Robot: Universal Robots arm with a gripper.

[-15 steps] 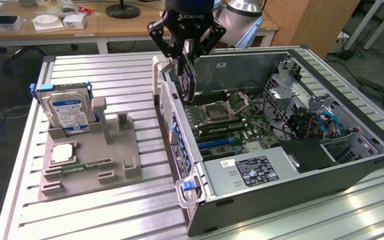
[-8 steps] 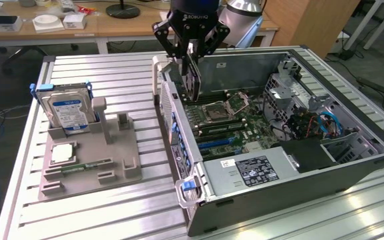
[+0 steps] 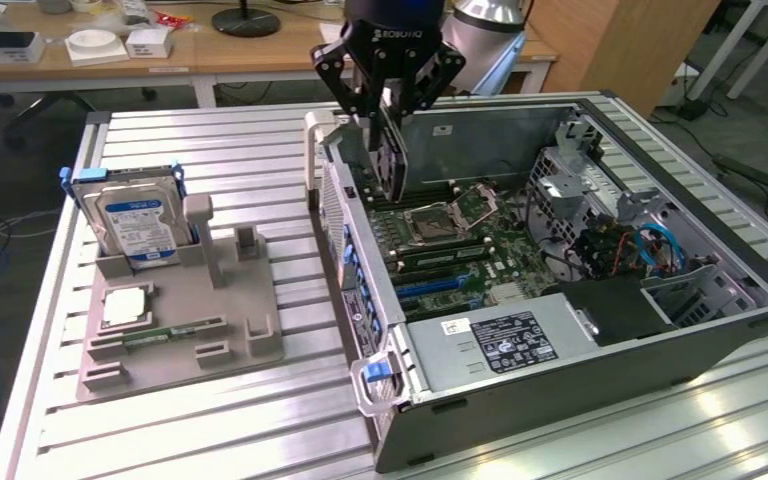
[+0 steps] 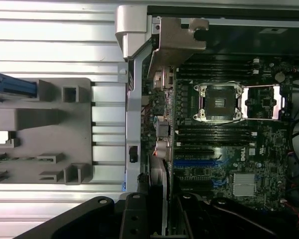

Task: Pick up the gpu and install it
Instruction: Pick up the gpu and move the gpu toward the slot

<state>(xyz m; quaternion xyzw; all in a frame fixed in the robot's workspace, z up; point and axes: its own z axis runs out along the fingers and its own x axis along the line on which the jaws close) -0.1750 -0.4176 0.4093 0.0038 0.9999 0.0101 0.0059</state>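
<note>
The gpu (image 3: pixel 391 160) is a thin dark card hanging upright, edge down, over the rear of the open computer case (image 3: pixel 744 300). My gripper (image 3: pixel 387 95) is shut on its upper edge. The card's lower end hovers high above the motherboard (image 3: pixel 491 240), beside the CPU socket (image 3: pixel 431 222) and close to the case's rear wall. In the wrist view the gpu (image 4: pixel 158 181) appears edge-on between my black fingers (image 4: pixel 134 219), with its metal bracket sticking out at the top of the view. The blue expansion slots (image 4: pixel 197 162) lie just beside it.
A grey holder tray (image 3: pixel 231 345) on the slatted metal table (image 3: pixel 197 430) carries a silver hard drive (image 3: pixel 137 225), a green memory stick (image 3: pixel 171 333) and a square chip (image 3: pixel 127 305). The power supply (image 3: pixel 518 340) fills the case's near end. Cables and a drive cage (image 3: pixel 624 235) crowd its right side.
</note>
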